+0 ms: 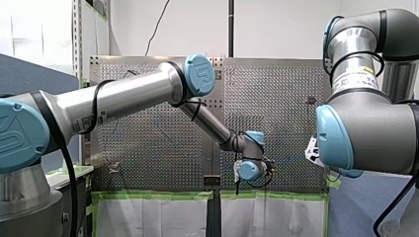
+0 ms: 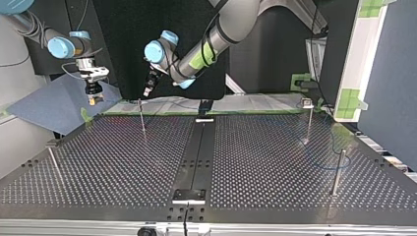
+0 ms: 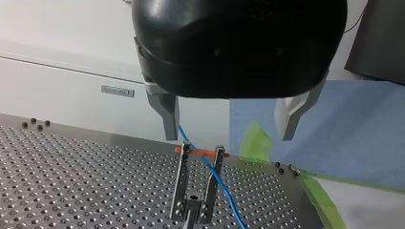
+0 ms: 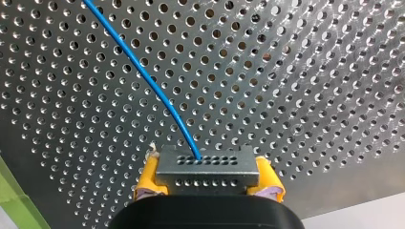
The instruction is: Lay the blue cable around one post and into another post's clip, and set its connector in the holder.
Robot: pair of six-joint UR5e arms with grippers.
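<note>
In the right wrist view my right gripper [image 4: 208, 183] has its yellow pads shut on the grey connector [image 4: 207, 167]. The blue cable [image 4: 143, 71] leaves the connector and runs off over the perforated plate. In the top view that gripper [image 2: 93, 100] hangs past the table's far left corner. My left gripper [image 3: 228, 138] stands open just above a forked clip post [image 3: 180, 186] with an orange pin. The cable [image 3: 215, 174] slants between the clip's two prongs. In the top view this gripper [image 2: 147, 92] hovers over the thin post [image 2: 142, 118].
Two more posts [image 2: 307, 123] [image 2: 337, 172] stand at the top view's right, with a faint cable loop [image 2: 319, 166] near the nearer one. Another post [image 2: 54, 164] leans at the left. A black rail [image 2: 196, 152] runs down the middle. Green tape [image 3: 258, 143] marks the table edge.
</note>
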